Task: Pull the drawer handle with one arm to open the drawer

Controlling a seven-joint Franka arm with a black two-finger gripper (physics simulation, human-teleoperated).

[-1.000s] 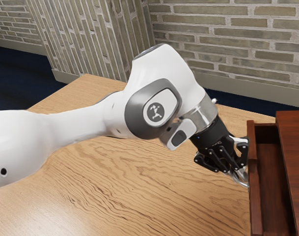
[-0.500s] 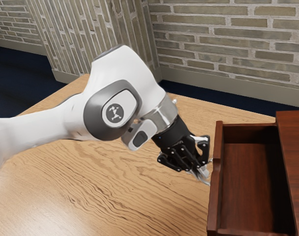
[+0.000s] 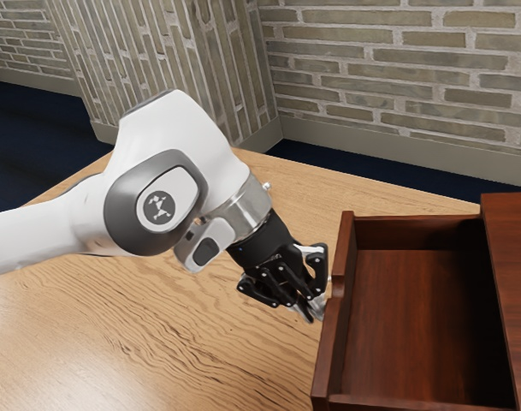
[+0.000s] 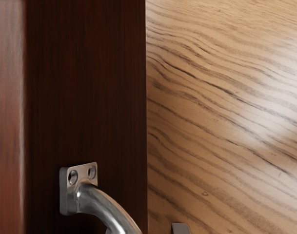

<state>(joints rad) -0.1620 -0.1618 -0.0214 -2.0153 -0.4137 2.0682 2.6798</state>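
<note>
A dark reddish wooden drawer stands pulled far out of its cabinet at the exterior view's right, and its inside is empty. My black gripper is pressed against the drawer's front panel, shut on the metal handle. In the wrist view the curved silver handle with its screwed mounting plate sits on the dark front panel, running down under my hand.
The light wooden table stretches toward the exterior view's left and front. A brick wall stands behind it. My white arm lies low across the table's left half.
My hand has moved toward the exterior view's left with the handle, and the drawer has slid out with it, from slightly open to widely open.
</note>
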